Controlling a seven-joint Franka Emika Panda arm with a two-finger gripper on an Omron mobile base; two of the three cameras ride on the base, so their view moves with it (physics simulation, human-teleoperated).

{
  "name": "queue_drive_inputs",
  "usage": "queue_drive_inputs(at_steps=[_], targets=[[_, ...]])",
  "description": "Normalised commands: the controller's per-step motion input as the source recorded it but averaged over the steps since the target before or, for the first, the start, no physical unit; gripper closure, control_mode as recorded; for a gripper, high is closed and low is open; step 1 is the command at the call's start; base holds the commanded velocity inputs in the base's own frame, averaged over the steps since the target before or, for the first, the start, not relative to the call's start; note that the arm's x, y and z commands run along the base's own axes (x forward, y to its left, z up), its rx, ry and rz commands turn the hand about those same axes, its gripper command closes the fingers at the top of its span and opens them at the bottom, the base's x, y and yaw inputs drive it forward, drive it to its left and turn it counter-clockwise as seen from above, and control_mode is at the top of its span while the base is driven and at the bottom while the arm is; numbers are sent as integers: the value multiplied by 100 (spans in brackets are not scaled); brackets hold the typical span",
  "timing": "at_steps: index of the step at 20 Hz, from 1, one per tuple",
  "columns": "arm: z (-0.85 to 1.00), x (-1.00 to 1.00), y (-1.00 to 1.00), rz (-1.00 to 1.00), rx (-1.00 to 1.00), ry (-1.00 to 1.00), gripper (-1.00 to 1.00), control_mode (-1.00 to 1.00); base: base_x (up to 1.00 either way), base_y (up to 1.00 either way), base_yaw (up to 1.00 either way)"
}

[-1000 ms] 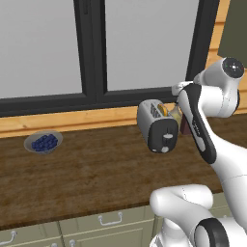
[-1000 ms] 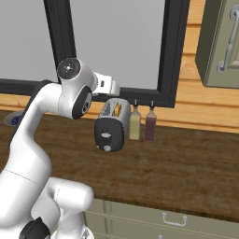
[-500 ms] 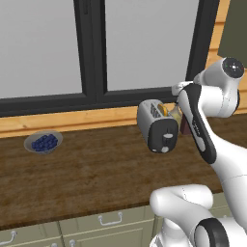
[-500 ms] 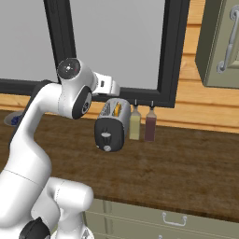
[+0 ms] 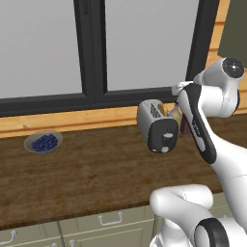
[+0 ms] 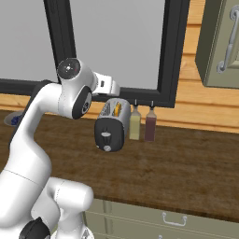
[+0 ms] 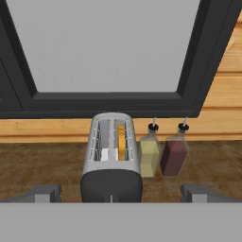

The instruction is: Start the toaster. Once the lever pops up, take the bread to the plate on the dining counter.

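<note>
Hand view: my gripper [image 7: 121, 193] spread wide, empty, just above toaster [image 7: 112, 158]. Toaster on wood counter [image 7: 42, 165] under window; bread [image 7: 121, 142] in right slot. 2 bottles [image 7: 163, 153] just beside: risk of knocking them reaching for lever.

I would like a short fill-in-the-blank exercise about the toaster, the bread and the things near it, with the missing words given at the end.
1. The bread stands in the toaster's ______ slot as the hand view shows it.
2. Beside the toaster stand ______ bottles: the pale yellow bottle and the dark red bottle.
3. The bowl by the window holds ______ berries.
4. The gripper's jaws are ______.

Missing words: right; two; blue; open
</note>
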Motion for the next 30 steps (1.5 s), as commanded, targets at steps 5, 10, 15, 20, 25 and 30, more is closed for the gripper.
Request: queue_drive_inputs(at_steps=[5, 10, 15, 20, 25, 30], targets=[[0, 0, 0, 0, 0, 0, -100, -100, 0, 0, 0], [0, 0, 0, 0, 0, 0, -100, -100, 0, 0, 0], [0, 0, 0, 0, 0, 0, -100, -100, 0, 0, 0], [0, -1, 0, 0, 0, 0, -100, -100, 0, 0, 0], [-29, -15, 0, 0, 0, 0, -100, -100, 0, 0, 0], [-44, -12, 0, 0, 0, 0, -100, -100, 0, 0, 0]])
